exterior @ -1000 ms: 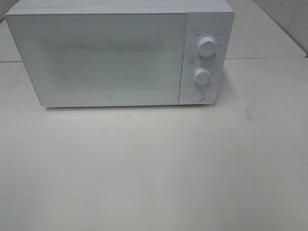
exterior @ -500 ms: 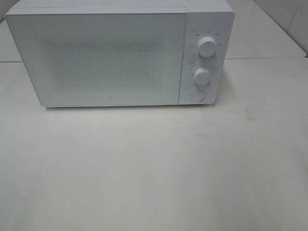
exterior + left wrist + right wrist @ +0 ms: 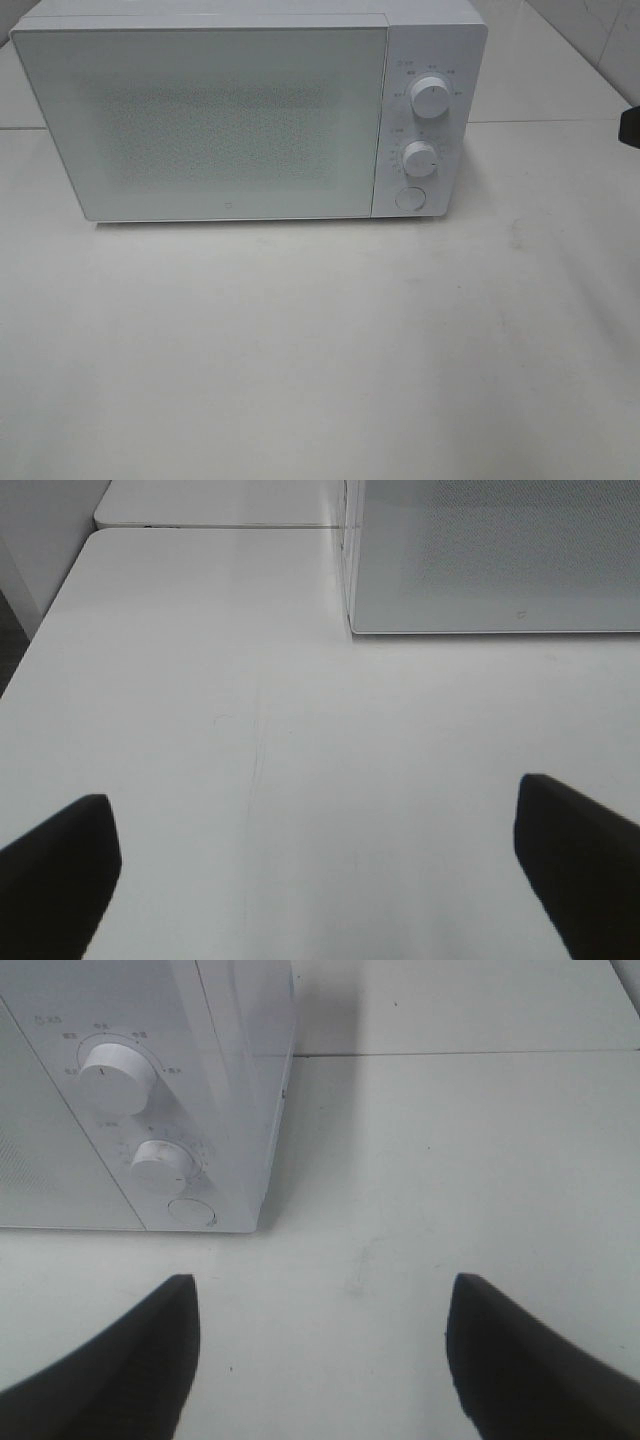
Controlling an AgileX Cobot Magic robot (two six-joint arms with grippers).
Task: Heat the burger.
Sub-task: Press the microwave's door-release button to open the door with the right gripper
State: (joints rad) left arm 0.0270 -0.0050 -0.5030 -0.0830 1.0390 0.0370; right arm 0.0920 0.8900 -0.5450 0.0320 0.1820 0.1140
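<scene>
The left gripper point(image 3: 312, 795) hangs low over the table point(image 3: 200, 730), fingers spread wide and empty, facing the microwave point(image 3: 200, 120) at its left corner. The right gripper point(image 3: 322, 1282) hovers, spread and empty, before the knobs point(image 3: 112, 1068). The microwave door is shut, and the burger shows in no view.

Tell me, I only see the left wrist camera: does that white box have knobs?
Observer: Yes, the microwave has an upper knob and a lower knob, with a round button below.
Operator: Can you see the burger?
Observer: No, no burger shows in any view.
Operator: Where's the other gripper?
Observer: The right gripper is open and empty, facing those knobs.
</scene>
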